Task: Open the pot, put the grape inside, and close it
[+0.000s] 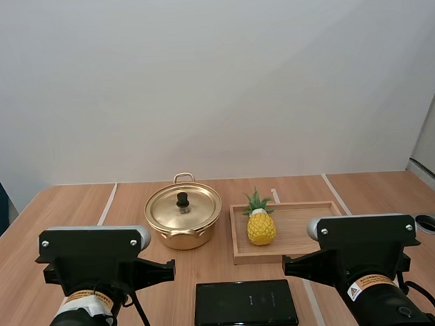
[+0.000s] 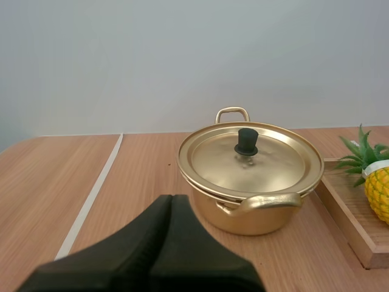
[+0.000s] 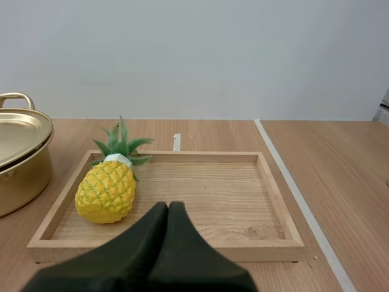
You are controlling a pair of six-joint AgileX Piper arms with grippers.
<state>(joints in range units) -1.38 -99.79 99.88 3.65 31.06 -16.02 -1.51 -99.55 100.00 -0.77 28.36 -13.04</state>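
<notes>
A gold pot [image 1: 184, 225] stands at mid-table with its lid [image 1: 194, 207] on, a black knob [image 1: 182, 199] on top. To its right a yellow toy pineapple [image 1: 260, 226] lies in the left end of a wooden tray [image 1: 305, 228]; no grapes are in sight. My left gripper [image 2: 172, 198] is shut on nothing and sits short of the pot [image 2: 249, 201], above the level of its lid knob [image 2: 247, 141]. My right gripper [image 3: 168, 205] is also shut on nothing, just before the tray's [image 3: 213, 188] near rim, with the pineapple [image 3: 106, 190] slightly to its left.
A flat black slab [image 1: 245, 304] lies on the table near the front, between my two arms. Pale seams run across the wooden tabletop [image 1: 76, 211]. A round hole [image 1: 432, 223] is set in the table at the far right.
</notes>
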